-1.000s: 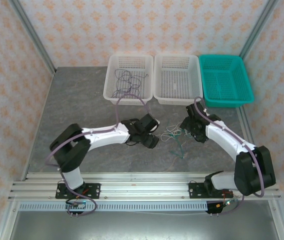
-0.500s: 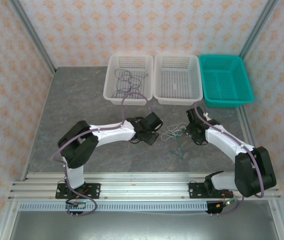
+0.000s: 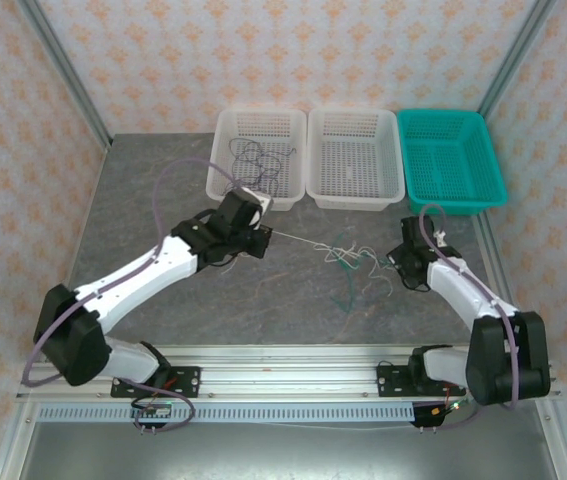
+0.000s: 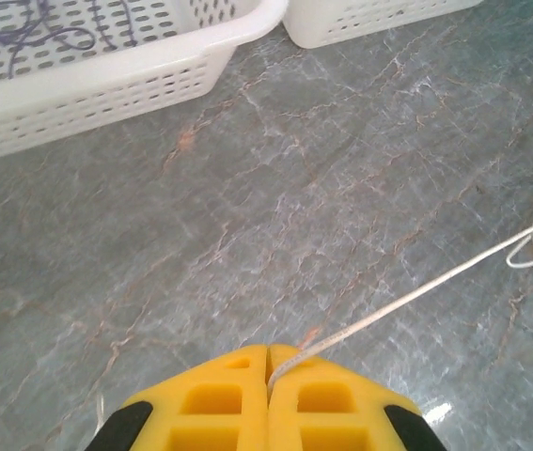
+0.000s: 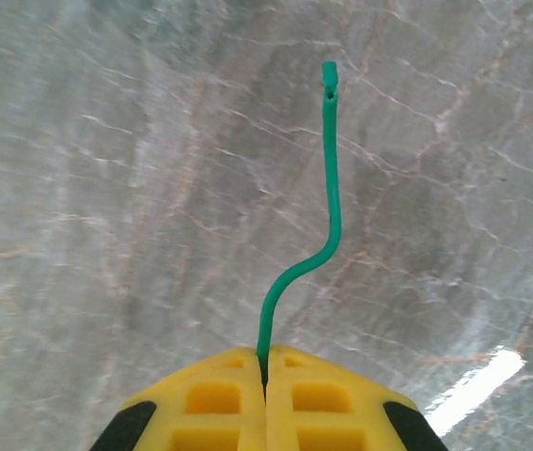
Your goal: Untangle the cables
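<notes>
At the near edge of the grey marbled table (image 3: 153, 200) the two arm bases sit on the rail, and both arms reach out over the middle of the surface. In the left wrist view the left gripper (image 4: 268, 362) has its yellow fingers (image 4: 219, 404) pressed together on the white cable (image 4: 416, 296), which runs from the seam between them in a straight, taut line away to the right, towards loose white loops and a bit of green at the frame's edge. In the right wrist view the right gripper (image 5: 264, 365) is likewise clamped, its yellow pads (image 5: 318, 395) meeting on the green cable (image 5: 330, 178), whose short free end curves up from the seam and stands over bare table. From above, the two grippers are well apart, with the tangle (image 3: 348, 255) of white and green strands lying on the table between them, nearer the right gripper; one green strand trails from it towards the near edge. Farther back, three baskets stand side by side against the far wall: a left white basket (image 3: 225, 190) holding a coiled dark purplish-grey cable (image 3: 258, 160), a middle white basket (image 3: 355, 195) touching it, and a teal basket (image 3: 451, 200) on the right.
</notes>
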